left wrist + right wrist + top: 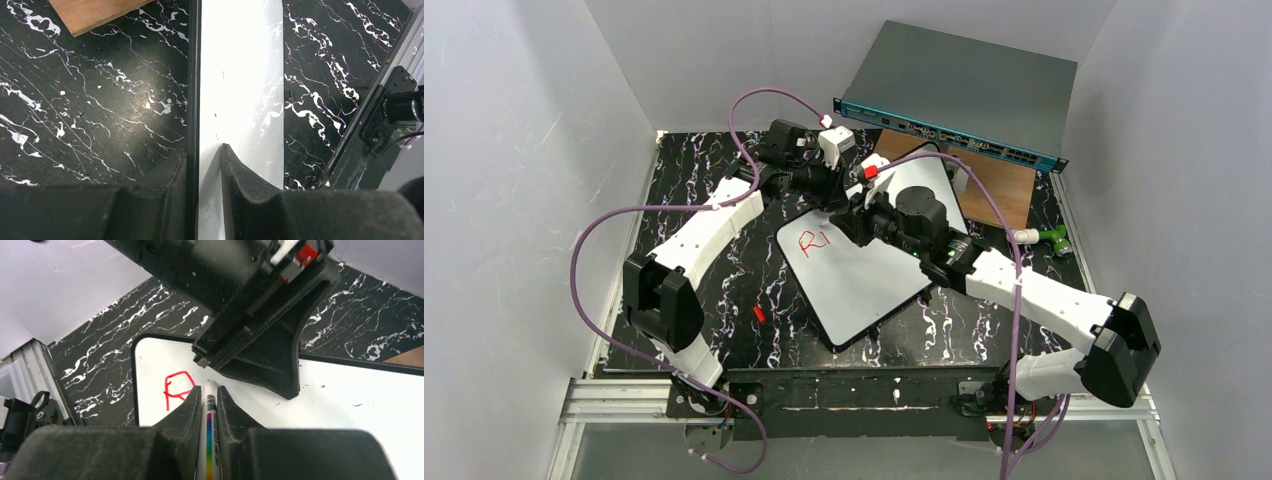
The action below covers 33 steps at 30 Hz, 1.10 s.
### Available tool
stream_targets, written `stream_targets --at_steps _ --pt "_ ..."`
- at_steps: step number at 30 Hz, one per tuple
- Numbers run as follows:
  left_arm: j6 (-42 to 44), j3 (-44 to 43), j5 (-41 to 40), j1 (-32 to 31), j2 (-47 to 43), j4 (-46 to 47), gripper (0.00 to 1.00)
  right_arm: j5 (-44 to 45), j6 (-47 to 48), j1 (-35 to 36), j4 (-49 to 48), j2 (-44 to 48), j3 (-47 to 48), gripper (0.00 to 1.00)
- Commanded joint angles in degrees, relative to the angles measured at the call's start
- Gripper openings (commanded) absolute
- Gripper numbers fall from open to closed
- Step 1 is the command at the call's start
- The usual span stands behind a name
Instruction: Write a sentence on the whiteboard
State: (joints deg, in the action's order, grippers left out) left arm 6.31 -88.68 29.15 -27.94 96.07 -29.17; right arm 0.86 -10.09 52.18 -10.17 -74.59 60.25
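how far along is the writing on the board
Early. Done: only two red letters, reading like "RI", sit near one corner of the whiteboard. In hand: the left gripper clamps the board's edge, and the right gripper holds the marker with its tip by the R. Left: the rest of the sentence; most of the board is blank.

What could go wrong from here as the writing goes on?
The left gripper clamps only the thin edge of the whiteboard; marker pressure could pivot the board and skew the red letters. The right gripper works close beside the left one, so the coming letters may bring a collision.
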Motion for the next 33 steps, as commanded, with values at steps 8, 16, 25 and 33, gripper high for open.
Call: stream_targets --at_steps 8,16,25,33 --pt "5.55 1.27 -3.85 -1.94 0.84 -7.79 0.0 -2.42 0.98 -0.06 -3.08 -4.11 3.24 0.01" --pt "5.67 1.31 -4.04 -1.94 0.65 -8.18 0.0 -2.56 1.03 -0.06 -3.43 -4.63 3.48 0.01" --pt "5.54 1.02 -4.49 -1.95 0.68 -8.36 0.0 -1.43 1.61 -0.04 -1.52 -1.84 3.29 0.01" --pt "4.67 0.17 -4.9 -1.94 0.69 -8.62 0.0 1.98 1.74 -0.06 2.52 6.19 2.98 0.01"
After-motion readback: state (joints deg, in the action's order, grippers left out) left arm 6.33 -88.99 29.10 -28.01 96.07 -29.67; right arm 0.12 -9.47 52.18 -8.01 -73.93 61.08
